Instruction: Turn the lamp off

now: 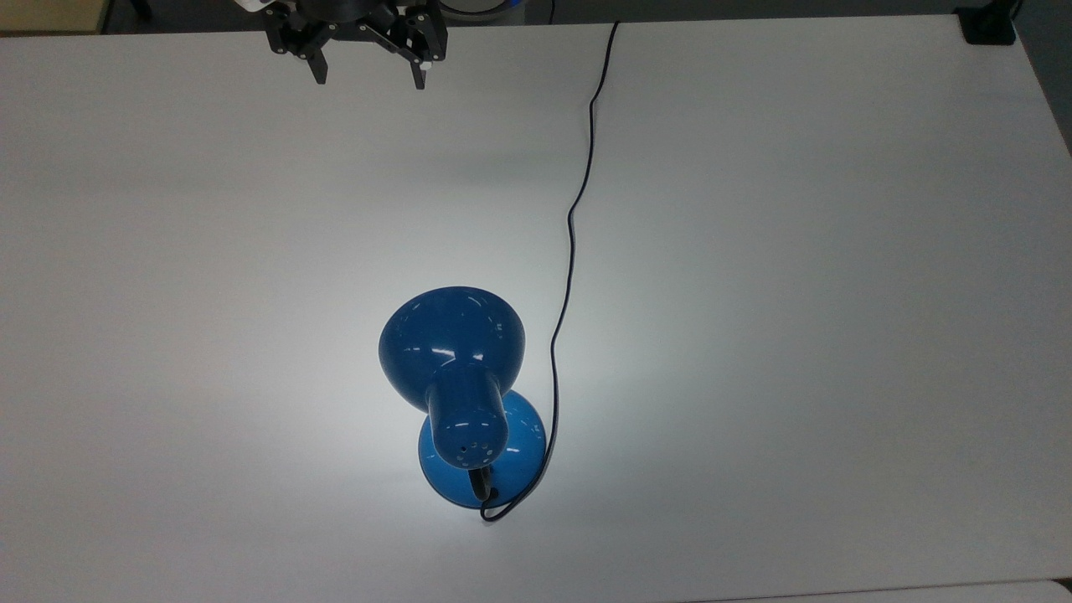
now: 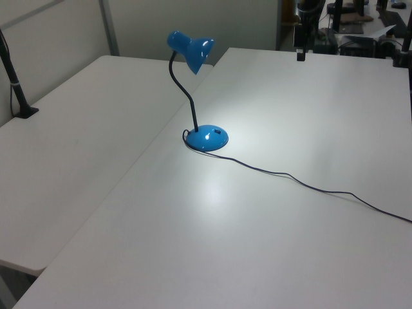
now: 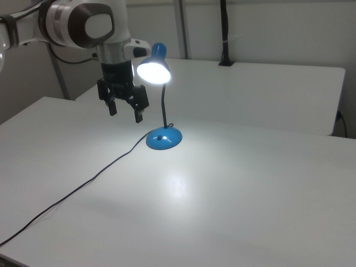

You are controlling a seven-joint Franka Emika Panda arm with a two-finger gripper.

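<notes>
- The white table [image 1: 796,293] is filling most of the top view, with a bright pool of light spreading over it around the lamp.
- The arm [image 3: 83,25], white with grey joints, is reaching in from the upper left of the right view.
- The lamp [image 1: 456,360] is standing on the table in the lower middle of the top view; it is shining, and in the right view its lit shade [image 3: 153,70] is glowing in the upper middle of the frame.
- The cord [image 1: 578,201] is trailing from the lamp's base [image 1: 519,435] up to the top edge of the top view.
- The pincer [image 1: 368,71] is hanging at the top edge of the top view, left of centre, well apart from the lamp, its fingers spread and gripping nothing.
</notes>
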